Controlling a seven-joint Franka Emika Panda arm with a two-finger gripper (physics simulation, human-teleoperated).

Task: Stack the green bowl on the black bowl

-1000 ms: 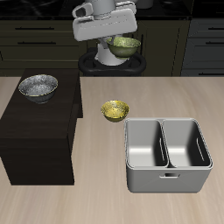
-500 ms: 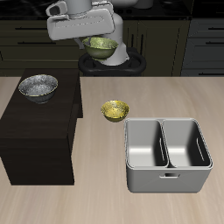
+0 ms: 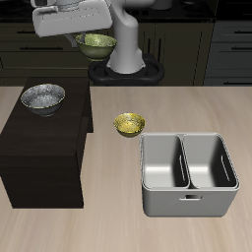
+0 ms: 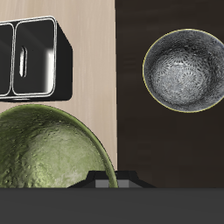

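While the Franka arm reaches high above the table's back edge, its white wrist lies tilted almost flat and the gripper (image 3: pixel 87 32) carries the green bowl (image 3: pixel 95 42) in the air, well clear of every surface. That olive bowl hangs under the wrist housing, mouth upward, clamped at its rim; the wrist view shows its glossy mottled inside (image 4: pixel 44 149) filling much of the frame with the dark gripper body pressed against the rim, so the jaws are closed on the bowl's edge. The black bowl (image 3: pixel 43 97) sits upright on top of the dark cabinet-like block (image 3: pixel 44 148) standing on the table, near the block's rear corner. In the wrist view this speckled silver-grey bowl (image 4: pixel 185 72) lies on the dark surface, apart from the held bowl and not beneath it. A small yellow-gold bowl (image 3: pixel 128 124) rests on the wooden tabletop (image 3: pixel 118 226) between the block and a grey two-compartment caddy (image 3: pixel 188 175), which stands nearer the table's front edge.
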